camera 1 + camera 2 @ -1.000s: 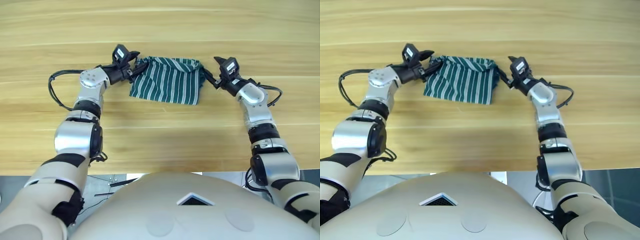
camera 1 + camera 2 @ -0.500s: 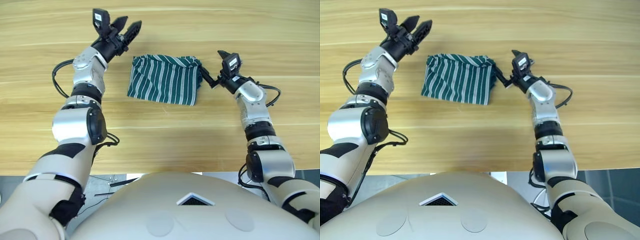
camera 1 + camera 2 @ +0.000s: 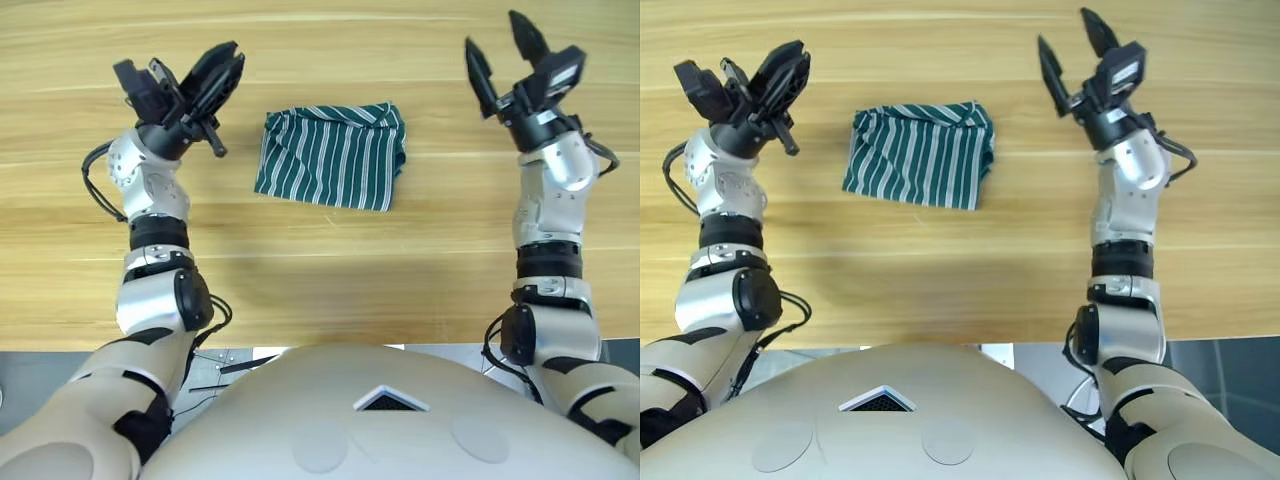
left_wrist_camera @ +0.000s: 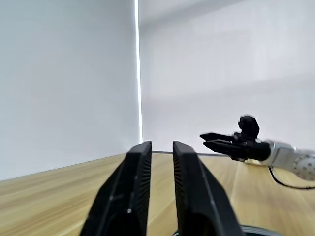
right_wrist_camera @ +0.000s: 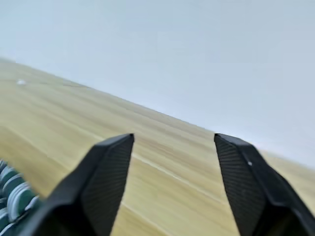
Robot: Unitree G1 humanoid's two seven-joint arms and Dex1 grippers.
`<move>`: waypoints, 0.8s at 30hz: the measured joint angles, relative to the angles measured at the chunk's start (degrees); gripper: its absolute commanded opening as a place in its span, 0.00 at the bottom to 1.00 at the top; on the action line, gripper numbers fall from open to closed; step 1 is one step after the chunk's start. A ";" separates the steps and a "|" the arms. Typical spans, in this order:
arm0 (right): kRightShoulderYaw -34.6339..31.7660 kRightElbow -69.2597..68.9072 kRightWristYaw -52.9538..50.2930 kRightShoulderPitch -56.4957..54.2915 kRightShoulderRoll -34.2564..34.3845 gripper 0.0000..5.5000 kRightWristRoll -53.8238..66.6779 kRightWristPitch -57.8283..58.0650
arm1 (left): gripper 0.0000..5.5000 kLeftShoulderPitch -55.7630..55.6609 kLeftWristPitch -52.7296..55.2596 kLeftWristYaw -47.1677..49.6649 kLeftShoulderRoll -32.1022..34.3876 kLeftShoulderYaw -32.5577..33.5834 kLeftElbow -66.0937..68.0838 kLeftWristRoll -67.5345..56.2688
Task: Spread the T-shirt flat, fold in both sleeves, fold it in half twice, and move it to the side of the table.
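While the folded green-striped T-shirt (image 3: 330,157) is lying on the wooden table (image 3: 320,280), well back from its near edge, both grippers are hovering clear of it, one on either side. The right gripper (image 3: 493,32) is holding its fingers spread wide, and the left gripper (image 3: 225,62) is showing only a narrow gap between its own.

The T-shirt (image 3: 330,157) lies on the counter (image 3: 320,260), about midway between the two arms. The left end effector (image 3: 222,70) hangs above the counter to its left, the right end effector (image 3: 500,55) to its right and slightly farther back, both apart from it.
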 measured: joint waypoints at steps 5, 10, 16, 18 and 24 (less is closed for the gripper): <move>9.68 -6.39 -0.03 2.54 -0.72 0.26 -12.22 -3.81 | 0.00 2.05 -7.38 0.03 -0.08 -3.49 0.17 3.81; 15.49 -9.51 2.24 3.63 -2.93 0.09 -16.39 -4.15 | 0.00 2.05 -12.15 1.50 -0.17 -5.34 2.68 5.96; 19.53 -9.82 3.50 3.79 -4.93 0.00 -20.68 -3.84 | 0.00 2.03 -17.51 4.14 -0.19 -7.76 6.01 8.95; 20.29 -9.30 2.59 3.77 -4.93 0.00 -21.45 -3.83 | 0.00 2.03 -19.00 5.05 -0.12 -8.87 6.68 10.58; 23.93 -5.96 -1.89 -0.50 -1.57 0.00 -27.71 -2.09 | 0.00 5.32 -28.46 8.95 4.97 -16.88 6.12 23.15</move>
